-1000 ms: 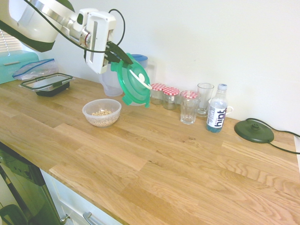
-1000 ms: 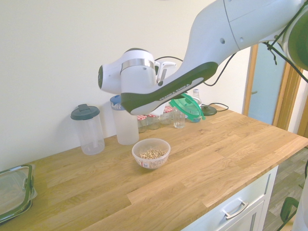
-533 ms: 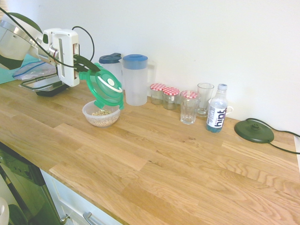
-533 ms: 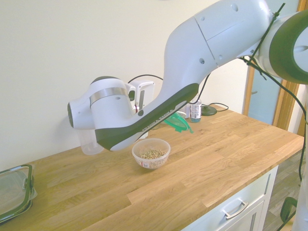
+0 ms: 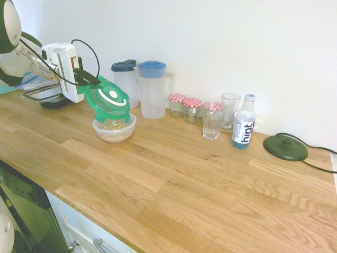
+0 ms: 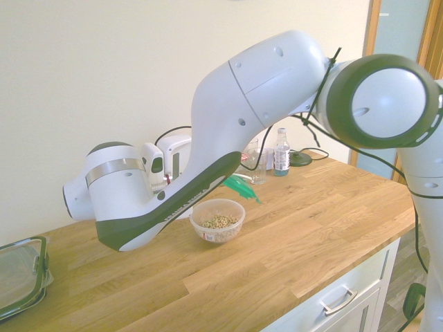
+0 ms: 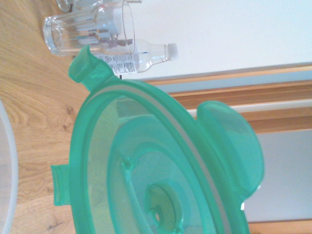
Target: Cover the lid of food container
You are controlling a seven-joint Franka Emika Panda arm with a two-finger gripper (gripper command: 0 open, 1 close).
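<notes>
The green lid (image 5: 108, 100) hangs tilted just above the food container (image 5: 114, 127), a small clear bowl with beige grains. The lid's lower edge is close over the bowl. My gripper (image 5: 89, 80) comes in from the left and is shut on the lid's upper edge. In the second exterior view the arm hides the gripper. Only a green sliver of the lid (image 6: 241, 187) shows there, above the bowl (image 6: 218, 220). The wrist view is filled by the lid's underside (image 7: 146, 170), with the bowl's rim (image 7: 10, 170) at the edge.
Two blue-lidded jugs (image 5: 151, 89) stand right behind the bowl at the wall. Jars (image 5: 185, 108), glasses (image 5: 212, 120), a water bottle (image 5: 244, 121) and a black round base (image 5: 285, 147) follow to the right. A dark-rimmed clear box (image 5: 52, 96) lies at the left.
The arm has swung left and down with the lid, from in front of the jugs to just over the bowl. The lid now tilts less steeply.
</notes>
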